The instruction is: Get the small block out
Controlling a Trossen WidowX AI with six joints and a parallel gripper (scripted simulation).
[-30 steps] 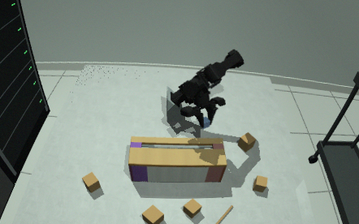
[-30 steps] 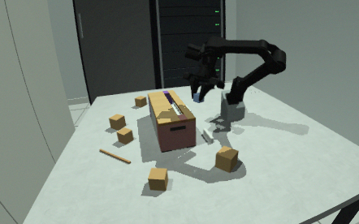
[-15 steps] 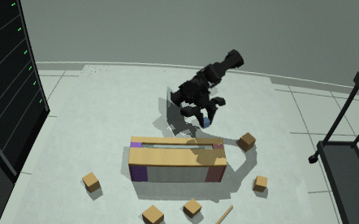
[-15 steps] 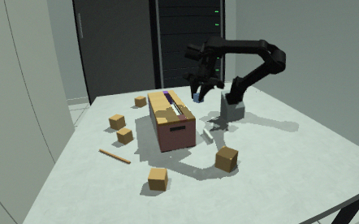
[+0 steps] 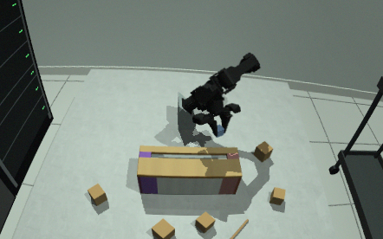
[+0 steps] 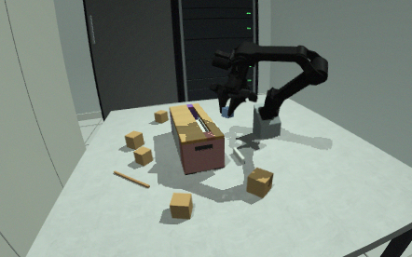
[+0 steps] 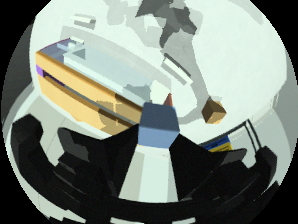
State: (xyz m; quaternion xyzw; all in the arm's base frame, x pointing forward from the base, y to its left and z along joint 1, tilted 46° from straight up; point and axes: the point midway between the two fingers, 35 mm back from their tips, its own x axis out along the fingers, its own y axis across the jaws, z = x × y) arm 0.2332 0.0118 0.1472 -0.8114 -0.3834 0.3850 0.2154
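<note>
My gripper (image 5: 219, 132) (image 6: 227, 113) (image 7: 154, 129) is shut on the small blue block (image 5: 220, 129) (image 6: 226, 110) (image 7: 159, 119), which sits between the fingertips. The block is raised above the table, outside the box (image 5: 187, 167) (image 6: 203, 160) (image 7: 82, 102), on the side toward the arm's base. The box stands upright, with tan top, a slot along it, a purple end and a dark red end. A gap shows between block and box in the top view. The exact height of the block is hard to tell.
Several tan cubes stand around the box, one (image 5: 263, 151) (image 6: 260, 182) (image 7: 214, 111) near its red end. A thin wooden stick (image 5: 239, 229) (image 6: 131, 179) lies on the far side from the arm. A small white bar (image 6: 239, 155) (image 7: 176, 69) lies between box and arm base.
</note>
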